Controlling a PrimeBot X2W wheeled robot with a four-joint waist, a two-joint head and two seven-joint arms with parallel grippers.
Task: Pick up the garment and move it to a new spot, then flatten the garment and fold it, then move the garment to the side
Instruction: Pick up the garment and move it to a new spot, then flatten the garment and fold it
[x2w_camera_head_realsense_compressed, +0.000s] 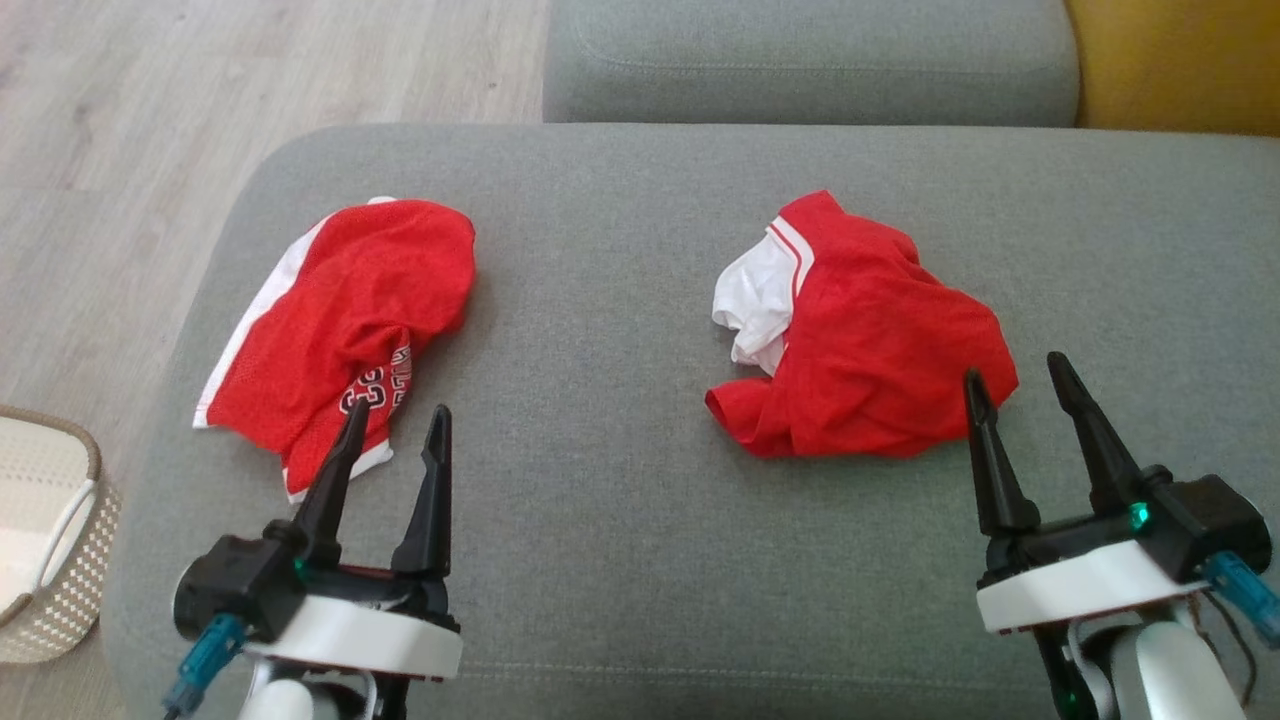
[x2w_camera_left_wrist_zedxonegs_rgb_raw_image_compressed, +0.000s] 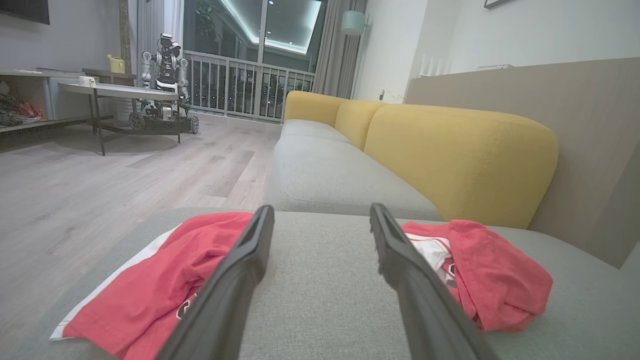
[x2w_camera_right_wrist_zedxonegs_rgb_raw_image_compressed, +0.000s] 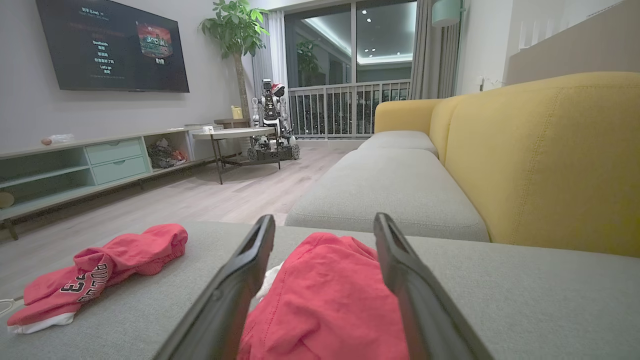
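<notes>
- Both grippers have their fingers spread wide with nothing between them. Your left gripper and right gripper each hang over the grey cushion.
- Straight ahead of the right gripper's tips lies the right garment, a crumpled red heap with a white patch. In the right wrist view it sits framed between the two fingers, close in front.
- Ahead of the left gripper and a little to its outer side lies the left garment, red with a white edge and dark lettering. One fingertip overlaps its near hem in the head view, but you cannot tell whether it touches.
- The two garments lie well apart, with bare cushion between them.
- Further out, off the left gripper's outer side, a woven basket stands on the floor.
- The step in hand, as I judge it, is the first pick-up, not yet begun. Neither piece is gripped, flattened or folded.
- The next move calls for you to choose one garment, lower the nearer gripper so its fingers straddle a raised fold, and close on cloth rather than cushion. The right one looks better lined up.
</notes>
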